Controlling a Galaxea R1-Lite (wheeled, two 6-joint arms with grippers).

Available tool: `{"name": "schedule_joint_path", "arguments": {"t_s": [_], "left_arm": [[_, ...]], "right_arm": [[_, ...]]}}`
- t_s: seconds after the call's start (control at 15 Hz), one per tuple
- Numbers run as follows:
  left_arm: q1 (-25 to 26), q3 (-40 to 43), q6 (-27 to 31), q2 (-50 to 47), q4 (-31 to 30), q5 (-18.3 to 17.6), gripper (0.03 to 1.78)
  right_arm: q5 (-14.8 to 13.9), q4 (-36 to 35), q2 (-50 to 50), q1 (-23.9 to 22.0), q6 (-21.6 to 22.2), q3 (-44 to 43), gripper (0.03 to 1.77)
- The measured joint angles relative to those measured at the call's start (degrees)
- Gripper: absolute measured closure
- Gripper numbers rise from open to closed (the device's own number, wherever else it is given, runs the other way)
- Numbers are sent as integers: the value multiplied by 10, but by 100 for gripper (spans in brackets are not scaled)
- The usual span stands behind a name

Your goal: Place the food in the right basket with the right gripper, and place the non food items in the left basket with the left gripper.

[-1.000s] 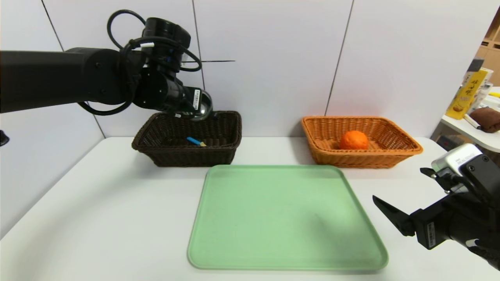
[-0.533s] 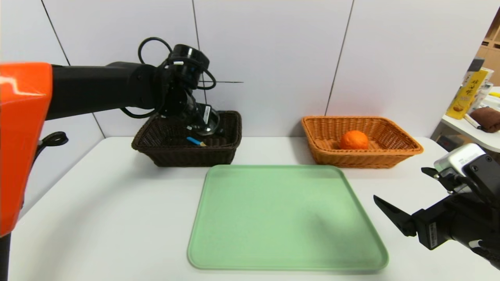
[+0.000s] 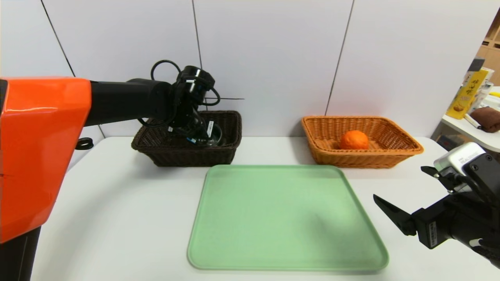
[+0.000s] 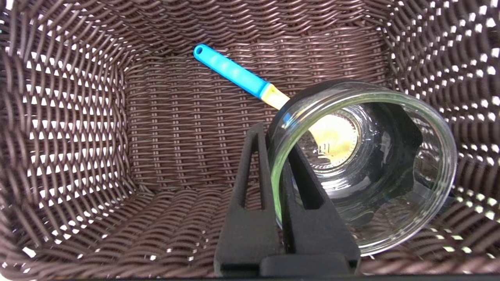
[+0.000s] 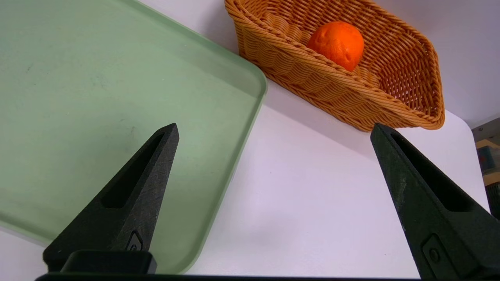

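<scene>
A white desk (image 3: 117,210) holds a pale green rectangular plastic tray (image 3: 285,218) at the centre, with two woven wicker baskets behind it near the white wall. On the robot's left stands the dark brown, nearly black rectangular wicker basket (image 3: 156,150); on its right, well apart from it, stands the light orange-tan rectangular wicker basket (image 3: 390,152). The left gripper (image 4: 275,156) reaches down inside the dark basket, its jaws clamped together on the rim of a small clear glass cup with a black base (image 4: 390,171), one finger inside the rim and one outside. The cup is tipped on its side, its open mouth facing the wrist camera; whether it touches the basket floor cannot be told. On the floor of the same basket lies a beige spoon with a blue handle (image 4: 230,72), its bowl end hidden behind the cup and seen only through the glass. A round bright orange fruit with dimpled skin (image 3: 354,140) sits inside the orange-tan basket. The right gripper (image 5: 273,130) hovers low over the desk just beside the tray's right edge, near the orange-tan basket, its jaws spread wide apart and holding nothing.
</scene>
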Motion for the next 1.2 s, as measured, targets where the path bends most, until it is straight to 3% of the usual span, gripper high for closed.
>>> {"name": "schedule_joint_path", "arguments": {"t_s": [0.13, 0.2, 0.47, 0.73, 1.0, 1.2], "left_arm": [[1, 0, 0, 3, 0, 1, 170], [1, -1, -2, 4, -2, 2, 162], [1, -1, -3, 5, -13, 3, 100], [1, 2, -10, 1, -27, 3, 64], [0, 18, -22, -28, -29, 5, 43], [-5, 93, -19, -84, -64, 3, 33]], "right_arm": [[0, 0, 0, 0, -1, 0, 11], [0, 0, 0, 0, -1, 1, 11], [0, 0, 3, 0, -2, 2, 11], [0, 0, 5, 1, -2, 2, 11], [0, 0, 6, 1, -2, 3, 11], [0, 0, 9, 1, -3, -3, 11]]}}
